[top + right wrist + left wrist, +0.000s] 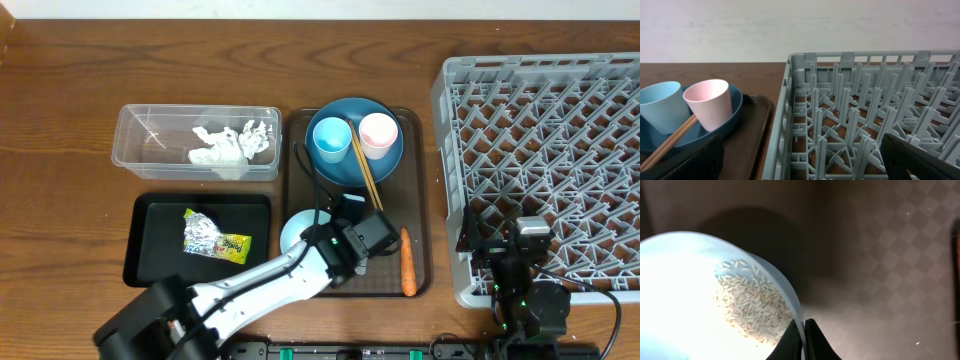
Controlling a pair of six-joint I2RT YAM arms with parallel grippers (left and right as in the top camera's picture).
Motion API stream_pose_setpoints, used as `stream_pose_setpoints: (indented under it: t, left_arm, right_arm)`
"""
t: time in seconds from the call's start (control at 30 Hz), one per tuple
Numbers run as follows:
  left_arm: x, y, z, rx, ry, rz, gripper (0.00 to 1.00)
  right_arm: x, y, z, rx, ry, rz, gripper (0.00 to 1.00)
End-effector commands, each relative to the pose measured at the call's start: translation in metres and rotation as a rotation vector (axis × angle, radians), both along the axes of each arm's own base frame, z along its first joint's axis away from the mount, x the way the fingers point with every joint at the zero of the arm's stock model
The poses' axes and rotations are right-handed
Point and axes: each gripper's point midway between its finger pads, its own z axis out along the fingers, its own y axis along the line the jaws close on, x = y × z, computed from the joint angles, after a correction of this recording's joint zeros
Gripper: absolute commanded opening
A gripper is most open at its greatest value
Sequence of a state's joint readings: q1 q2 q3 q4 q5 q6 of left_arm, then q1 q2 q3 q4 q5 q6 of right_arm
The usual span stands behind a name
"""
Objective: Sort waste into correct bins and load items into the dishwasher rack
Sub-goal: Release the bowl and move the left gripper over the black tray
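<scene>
My left gripper (804,332) is shut on the rim of the light-blue bowl (680,295), one finger inside and one outside. Loose white rice (752,305) lies in the bowl. From overhead the bowl (296,232) sits at the brown serving tray's left edge, with the left gripper (322,238) on it. The dark-blue plate (355,165) carries a light-blue cup (331,140), a pink cup (378,134) and chopsticks (366,172). My right gripper (805,167) stands open over the near-left corner of the grey dishwasher rack (545,150). Napkins (232,142) lie in the clear tub (140,150); the foil wrapper (215,240) lies in the black tray (160,262).
The brown serving tray (420,180) lies between the bins and the rack; an orange carrot (407,262) rests near its front right corner. The rack's wall (790,115) rises just right of the tray (760,130), with the pink cup (710,102) close by.
</scene>
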State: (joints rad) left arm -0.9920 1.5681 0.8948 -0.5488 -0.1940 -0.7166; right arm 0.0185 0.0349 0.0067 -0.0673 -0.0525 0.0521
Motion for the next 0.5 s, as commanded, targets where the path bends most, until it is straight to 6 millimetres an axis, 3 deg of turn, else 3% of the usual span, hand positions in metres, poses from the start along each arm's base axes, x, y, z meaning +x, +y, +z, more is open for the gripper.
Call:
stream_pose_setpoints:
  t: [0.0,0.17,0.3,0.47]
  left_arm:
    - [0.01,0.015,0.022,-0.013,-0.043,0.008,0.06]
    - [0.017,0.034,0.05,-0.051,-0.082,0.041,0.06]
    - [0.016,0.034,0.073,-0.106,-0.122,0.004,0.06]
    - [0.009,0.027,0.074,-0.154,-0.087,-0.014,0.06]
  right_arm:
    - [0.0,0.0,-0.001,-0.005,0.005,0.0,0.99]
    - [0.0,0.0,-0.001,-0.005,0.005,0.0,0.99]
    - [0.0,0.0,-0.001,-0.005,0.005,0.0,0.99]
    - [0.0,0.0,-0.001,-0.005,0.005,0.0,0.99]
